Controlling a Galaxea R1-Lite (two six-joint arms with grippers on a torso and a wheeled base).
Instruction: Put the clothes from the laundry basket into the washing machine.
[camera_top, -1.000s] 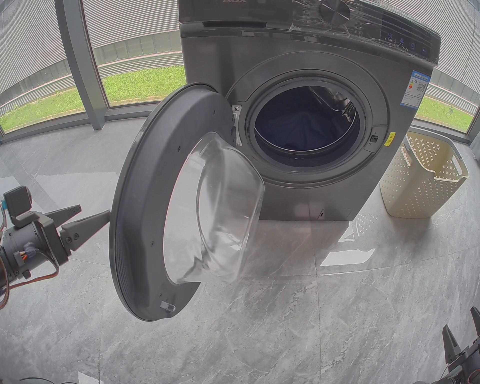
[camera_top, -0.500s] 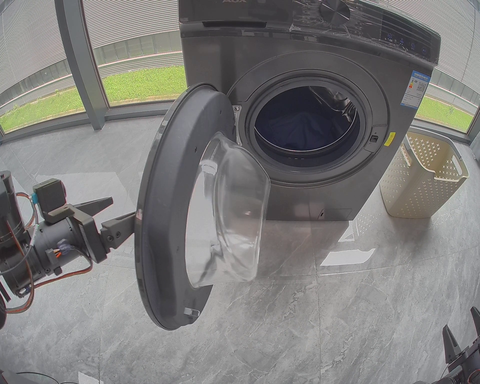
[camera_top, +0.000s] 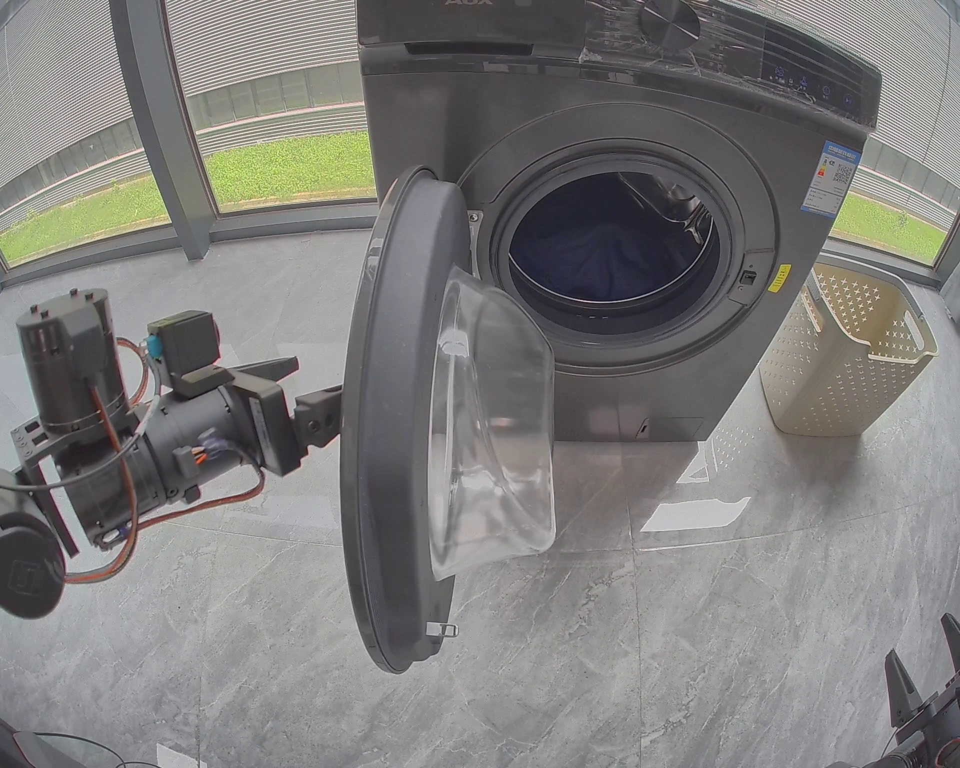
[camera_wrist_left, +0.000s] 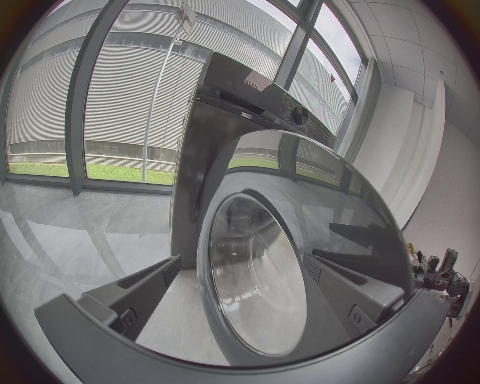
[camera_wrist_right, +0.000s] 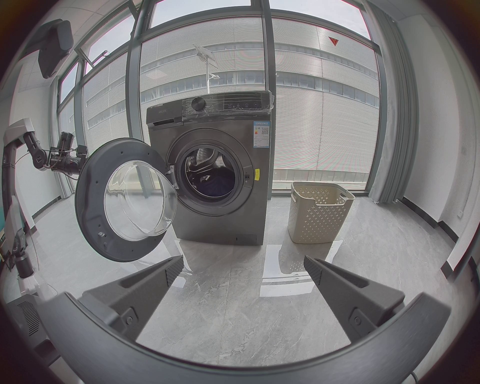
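The grey washing machine (camera_top: 620, 90) stands ahead with its round door (camera_top: 400, 420) swung partly out, edge-on to me. Dark blue clothes (camera_top: 610, 265) lie inside the drum. My left gripper (camera_top: 318, 390) is open, and one of its fingers (camera_wrist_left: 345, 290) presses on the door's glossy outer face (camera_wrist_left: 310, 215). The cream laundry basket (camera_top: 850, 350) stands to the right of the machine; no clothes show over its rim. My right gripper (camera_top: 922, 660) hangs open low at the right, far from the machine and holding nothing; its wrist view takes in the door (camera_wrist_right: 120, 200) and basket (camera_wrist_right: 320, 212).
Grey marble floor (camera_top: 640, 640) spreads in front of the machine. Tall windows with a dark frame post (camera_top: 160, 120) run behind and to the left. A white wall and curtain (camera_wrist_right: 400, 125) stand beyond the basket.
My left arm has moved right, pushing the door, which has swung from wide open to about halfway toward the drum opening. The right gripper has stayed put.
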